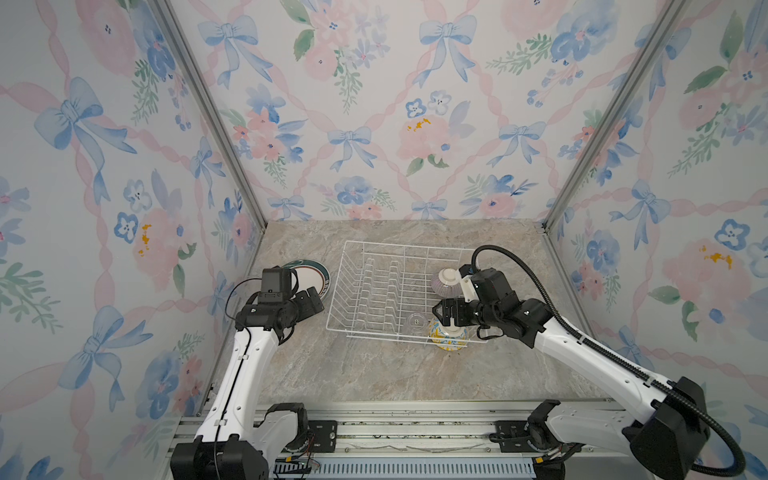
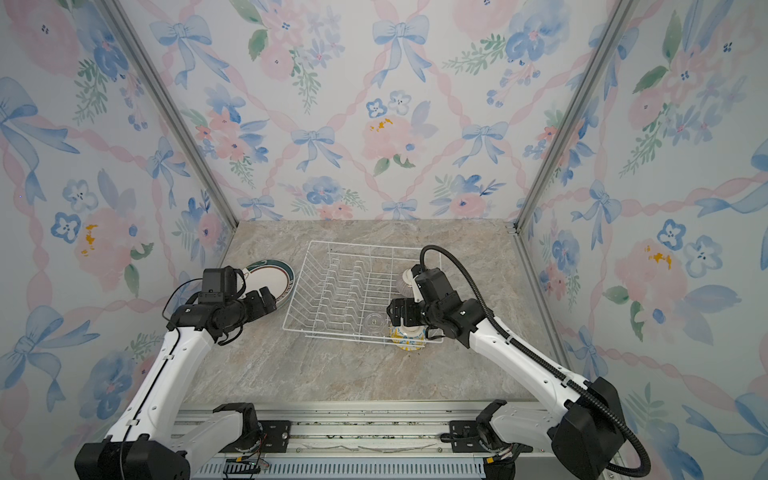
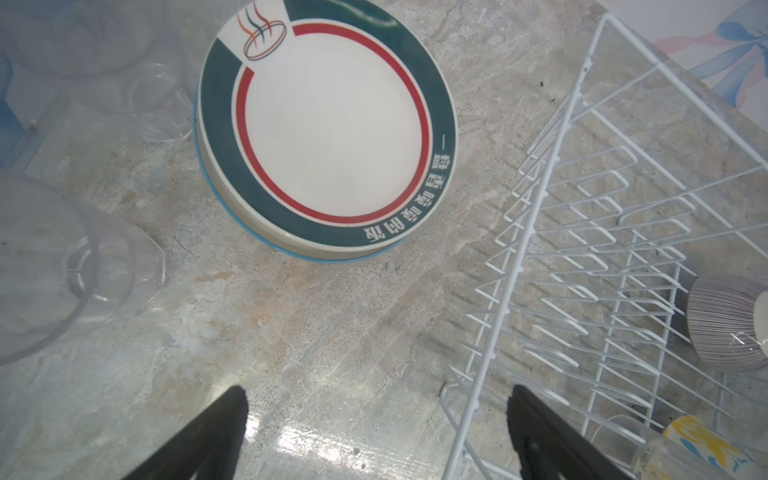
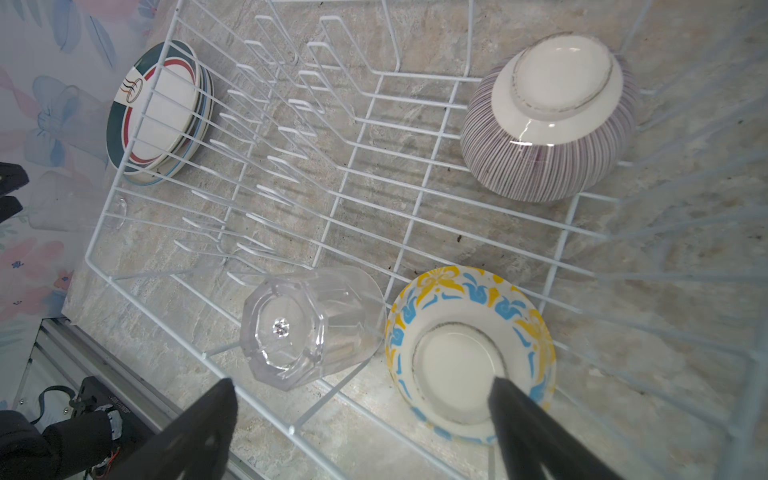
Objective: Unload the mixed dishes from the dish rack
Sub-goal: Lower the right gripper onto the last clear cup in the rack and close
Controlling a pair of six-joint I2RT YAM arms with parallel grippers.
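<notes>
The white wire dish rack (image 1: pixel 345 286) (image 2: pixel 309 286) stands mid-table. Inside it, along its right side, are an upturned purple-striped bowl (image 4: pixel 548 124) (image 1: pixel 444 281), an upturned yellow-blue bowl (image 4: pixel 457 353) (image 1: pixel 446 337) and an upturned clear glass cup (image 4: pixel 307 328) (image 1: pixel 417 322). My right gripper (image 4: pixel 361 386) (image 1: pixel 440 313) hovers open above the cup and the yellow-blue bowl, holding nothing. A stack of plates (image 3: pixel 332 129) (image 1: pixel 318 274), teal-rimmed on top, lies on the table left of the rack. My left gripper (image 3: pixel 376 392) (image 1: pixel 309 301) is open and empty over bare table between stack and rack.
Two clear glass cups (image 3: pixel 79 266) (image 3: pixel 158 99) sit on the table near the left wall, beyond the plates. Floral walls close in the left, back and right sides. A metal rail (image 1: pixel 395 432) runs along the front edge.
</notes>
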